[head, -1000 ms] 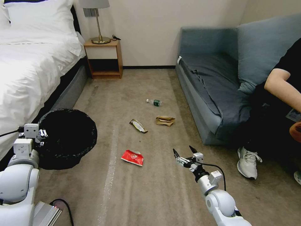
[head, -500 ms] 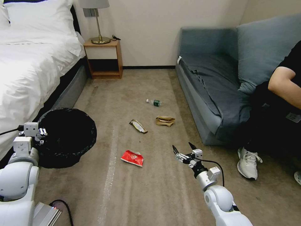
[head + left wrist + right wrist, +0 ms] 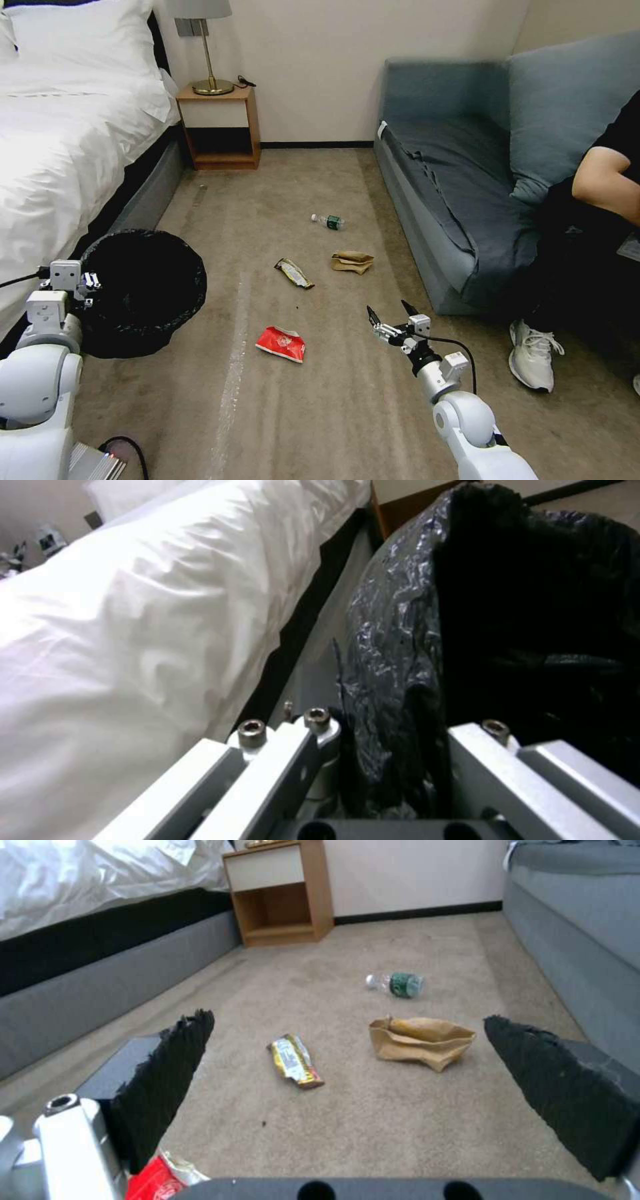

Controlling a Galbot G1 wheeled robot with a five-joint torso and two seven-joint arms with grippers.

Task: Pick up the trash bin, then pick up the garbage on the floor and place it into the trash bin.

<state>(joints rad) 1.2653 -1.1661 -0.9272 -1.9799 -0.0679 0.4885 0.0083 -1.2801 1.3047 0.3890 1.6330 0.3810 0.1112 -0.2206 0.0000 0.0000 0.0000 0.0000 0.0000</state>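
The trash bin [image 3: 143,293], lined with a crinkly black bag, is at the left beside the bed. My left gripper [image 3: 85,283] is shut on its rim, and in the left wrist view the bagged rim [image 3: 400,655] runs between the jaws of the left gripper [image 3: 393,765]. My right gripper [image 3: 391,312] hovers open over the carpet. Ahead of it lies the garbage: a red-and-white packet [image 3: 281,343], a bar wrapper [image 3: 294,273], a brown paper bag [image 3: 352,261] and a small bottle [image 3: 328,221]. Between the spread fingers of the right gripper [image 3: 347,1019] lie the wrapper [image 3: 295,1061], paper bag [image 3: 421,1041] and bottle [image 3: 397,984].
A white bed [image 3: 60,147] lines the left side, with a wooden nightstand [image 3: 219,127] and lamp at the far wall. A blue sofa [image 3: 453,173] fills the right, and a seated person's shoe [image 3: 533,353] rests on the carpet near my right arm.
The whole picture has shifted slightly, so the floor litter sits a little lower in it. The right gripper has edged a little forward. The left gripper still holds the bin.
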